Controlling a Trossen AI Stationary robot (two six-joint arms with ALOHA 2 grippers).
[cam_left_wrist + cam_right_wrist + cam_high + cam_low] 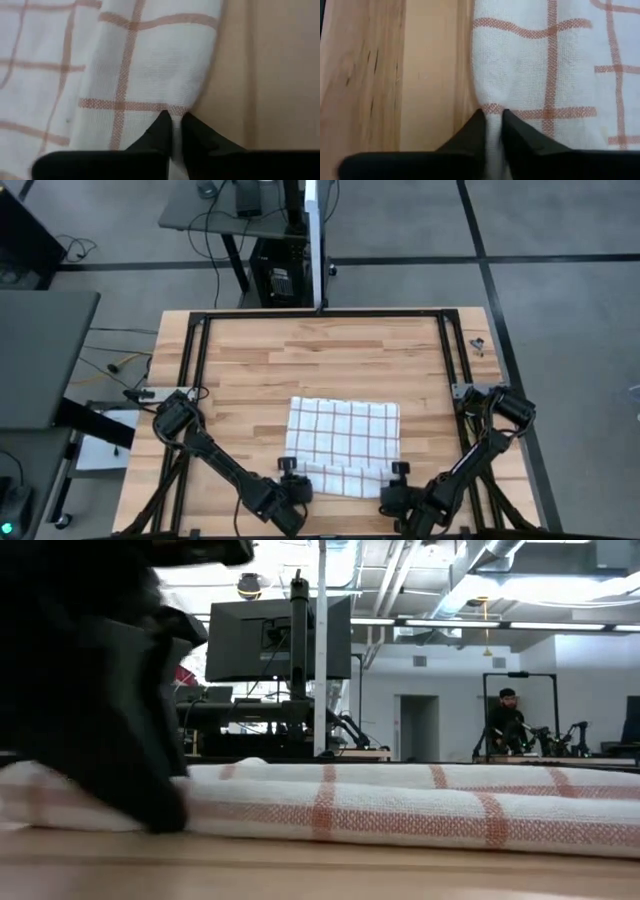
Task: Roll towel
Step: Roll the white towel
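Observation:
The white towel with red-brown grid lines [343,430] lies spread on the wooden table, and its near strip [345,478] is turned over into a low roll. In the low view the roll [400,810] runs across the picture. My left gripper [297,483] is shut on the roll's left end. It also shows as a dark mass in the low view [150,790]. My right gripper [393,485] is shut on the roll's right end. My left gripper pinches the roll's left end [172,111] between its two fingers, right at the towel's side edge. The fingers come from the table's near side. The cloth there is folded over in several layers and rests on the table. My right gripper pinches the roll's right end [492,111] between its two fingers, right at the towel's side edge. The fingers come from the table's near side. The folded cloth rests on the table, and the towel stretches away beyond the fingertips.
Bare wood [320,360] lies beyond the towel's far edge. A black frame [320,313] runs along the table's far and side edges. A small dark object [477,345] lies at the far right. A person [505,725] stands far off in the room.

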